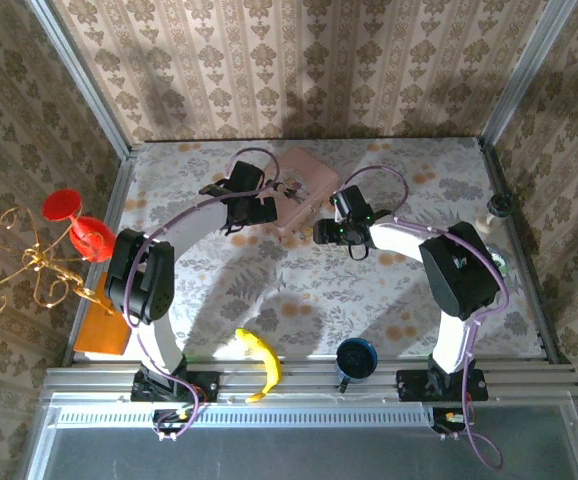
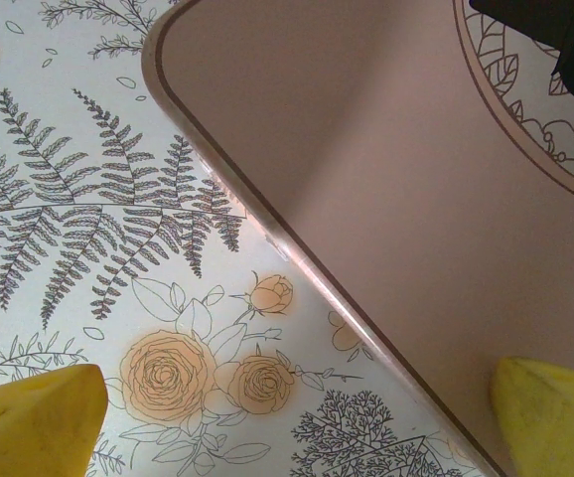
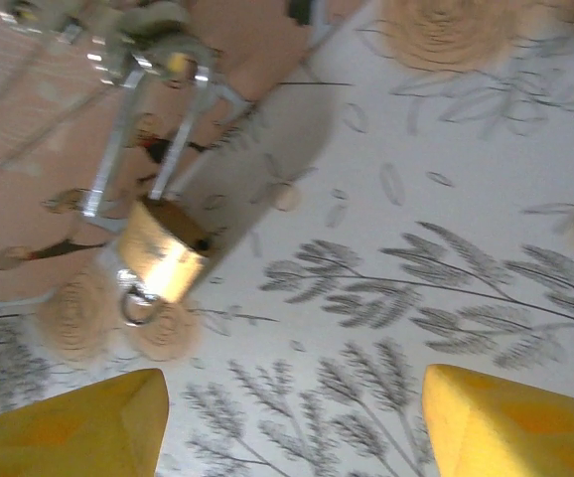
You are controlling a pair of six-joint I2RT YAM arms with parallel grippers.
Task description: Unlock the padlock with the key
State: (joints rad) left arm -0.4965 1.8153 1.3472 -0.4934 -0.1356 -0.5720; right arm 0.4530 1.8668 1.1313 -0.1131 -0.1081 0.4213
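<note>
Misalignment threatens: the right end effector [image 3: 292, 427], fingers spread and empty, has the tiny brass padlock [image 3: 163, 253] on the pink box's [image 2: 386, 199] metal hasp [image 3: 128, 134] left of its gap, so closing could nudge it, while the spread left end effector [image 2: 294, 422] steadies nothing.

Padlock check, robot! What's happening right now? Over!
Left gripper open, straddling pink box edge. Right gripper open, hovering short of padlock. Padlock lying against box, untouched. Nothing between right gripper and padlock.

banana [image 1: 260, 364], possibly a blue mug [image 1: 355, 358], pink box [image 1: 314, 172]
</note>
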